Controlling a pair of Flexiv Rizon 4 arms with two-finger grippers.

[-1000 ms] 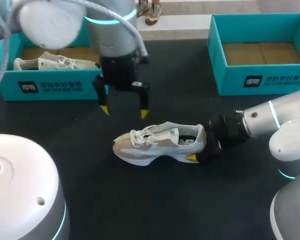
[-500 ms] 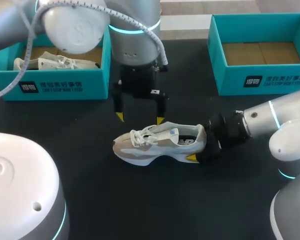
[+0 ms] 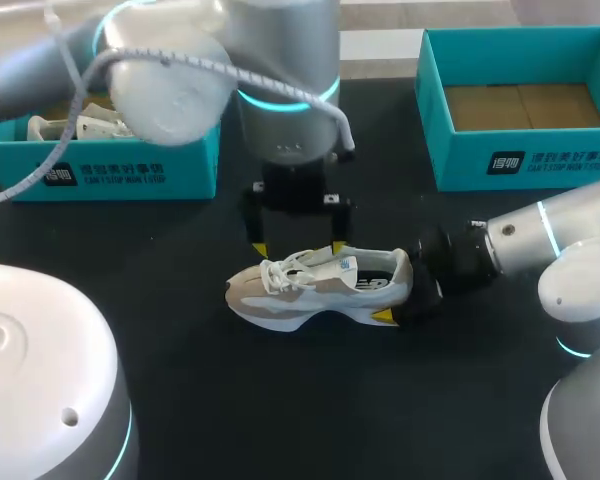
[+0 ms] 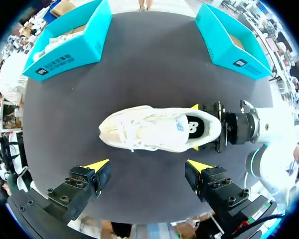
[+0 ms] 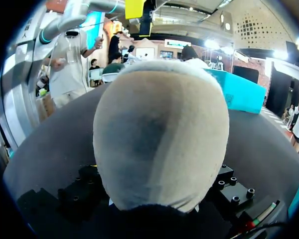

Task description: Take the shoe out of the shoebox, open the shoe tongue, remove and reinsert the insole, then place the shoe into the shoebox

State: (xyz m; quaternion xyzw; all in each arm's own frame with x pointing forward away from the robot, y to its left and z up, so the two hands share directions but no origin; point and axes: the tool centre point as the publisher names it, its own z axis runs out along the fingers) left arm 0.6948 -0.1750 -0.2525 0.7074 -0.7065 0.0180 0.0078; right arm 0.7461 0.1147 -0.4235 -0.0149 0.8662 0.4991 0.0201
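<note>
Our shoe sits on its sole at the centre of the frame, on the black table. Its toe points to the frame's left and its heel to the right, and it is outside both boxes. Our right claw reaches in from the right edge and is clamped on the heel. One yellow finger presses the near side, and the left wrist view shows its partner against the far side. In the right wrist view the pale heel fills the space between that claw's fingers.

Our left claw comes down from the upper left and hangs over the laces. It is spread wide and holds nothing. Its own wrist view shows the shoe lying ahead of it, lengthwise across the gap between the two tips and touching neither.

The left box, at the upper left, holds a second shoe and is partly hidden by our left arm. The right box, at the upper right, stands well apart from the shoe with its cardboard floor showing.
</note>
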